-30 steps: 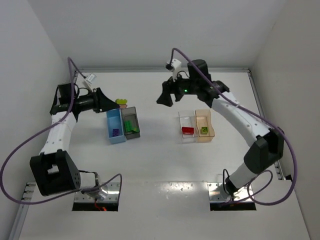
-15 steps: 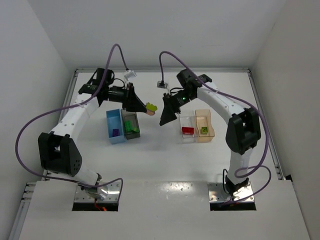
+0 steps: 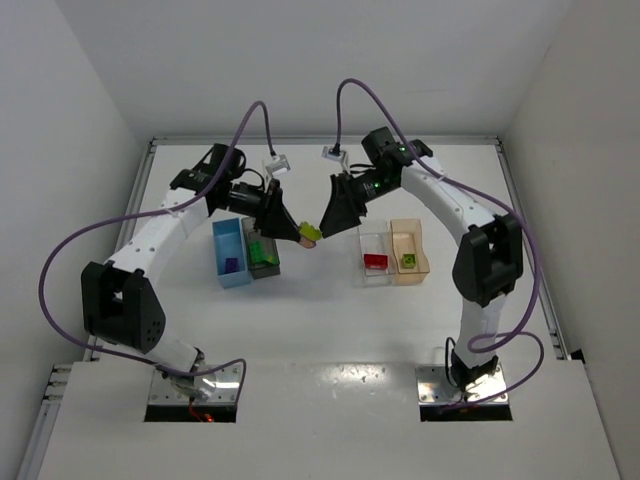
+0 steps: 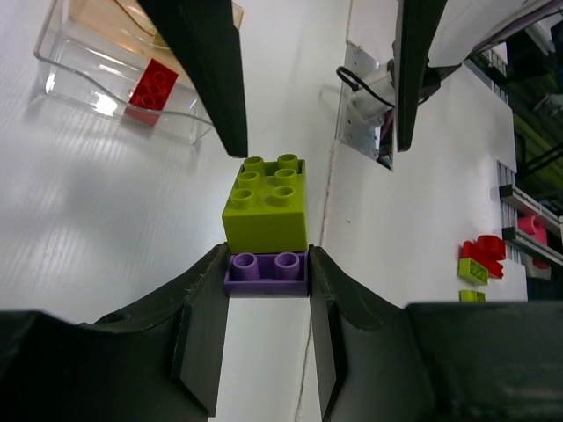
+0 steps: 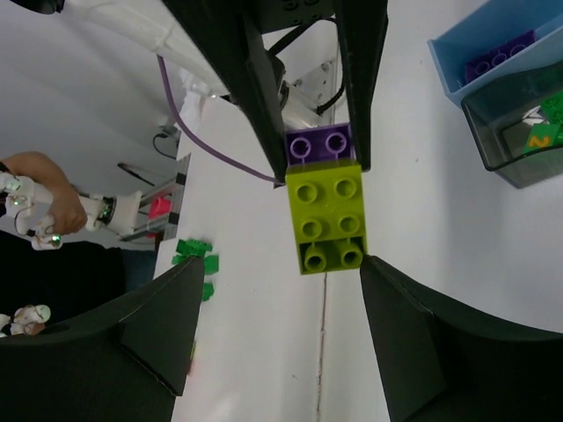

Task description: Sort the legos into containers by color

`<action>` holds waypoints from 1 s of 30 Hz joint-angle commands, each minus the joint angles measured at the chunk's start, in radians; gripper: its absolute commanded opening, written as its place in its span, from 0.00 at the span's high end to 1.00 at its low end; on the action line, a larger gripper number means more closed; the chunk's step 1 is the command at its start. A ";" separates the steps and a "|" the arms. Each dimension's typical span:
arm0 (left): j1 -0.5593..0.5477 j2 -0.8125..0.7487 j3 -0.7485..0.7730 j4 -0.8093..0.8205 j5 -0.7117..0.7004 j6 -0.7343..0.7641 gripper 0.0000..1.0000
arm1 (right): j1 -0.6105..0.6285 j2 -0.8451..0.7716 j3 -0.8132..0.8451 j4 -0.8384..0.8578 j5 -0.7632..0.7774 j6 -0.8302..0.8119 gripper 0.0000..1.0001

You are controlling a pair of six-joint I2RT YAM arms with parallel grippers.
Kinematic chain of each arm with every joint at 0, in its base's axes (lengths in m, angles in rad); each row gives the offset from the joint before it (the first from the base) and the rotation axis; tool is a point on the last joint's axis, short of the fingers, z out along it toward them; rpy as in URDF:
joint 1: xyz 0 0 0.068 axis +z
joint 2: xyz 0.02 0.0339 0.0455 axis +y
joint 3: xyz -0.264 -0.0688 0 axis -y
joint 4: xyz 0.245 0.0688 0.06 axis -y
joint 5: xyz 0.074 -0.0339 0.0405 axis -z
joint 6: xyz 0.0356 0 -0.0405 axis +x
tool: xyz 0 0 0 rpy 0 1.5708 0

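Step in hand: splitting a stuck pair in mid-air above the bench [image 3: 320,320].

- Left claw [image 4: 266,268] is clenched on the purple brick [image 4: 266,274]. The yellow-green brick [image 4: 266,207] is stacked on it and juts out past the fingertips.
- Right claw [image 5: 281,264] is spread wide, a finger on either side of the yellow-green brick, touching neither side.
- Next move, as I judge it: right claw closes squarely on the yellow-green brick and pulls it straight off while the left holds firm.

Containers:
- Under the left claw: light blue bin [image 3: 219,250] holds a purple piece [image 3: 230,265]; dark grey bin [image 3: 272,240] holds a green piece [image 3: 262,256].
- Base-ward of the right claw: clear bin [image 3: 372,236] holds a red brick [image 3: 375,261]; tan-orange bin [image 3: 407,236] holds a yellow-green piece [image 3: 408,261].
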 commanded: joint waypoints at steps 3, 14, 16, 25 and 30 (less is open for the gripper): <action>-0.037 0.003 0.025 -0.015 0.030 0.050 0.96 | 0.000 0.013 0.020 0.022 -0.018 -0.017 0.28; -0.037 0.003 0.034 -0.024 0.082 0.050 0.96 | 0.020 0.013 -0.033 0.148 0.054 0.039 0.28; -0.037 0.003 0.034 -0.024 0.094 0.041 0.96 | 0.020 0.004 -0.049 0.189 0.054 0.073 0.28; -0.037 0.003 0.034 -0.024 0.094 0.041 0.96 | 0.038 -0.006 -0.063 0.288 0.033 0.170 0.37; -0.037 0.023 0.034 -0.024 0.094 0.041 0.97 | 0.057 -0.006 -0.063 0.279 -0.010 0.181 0.53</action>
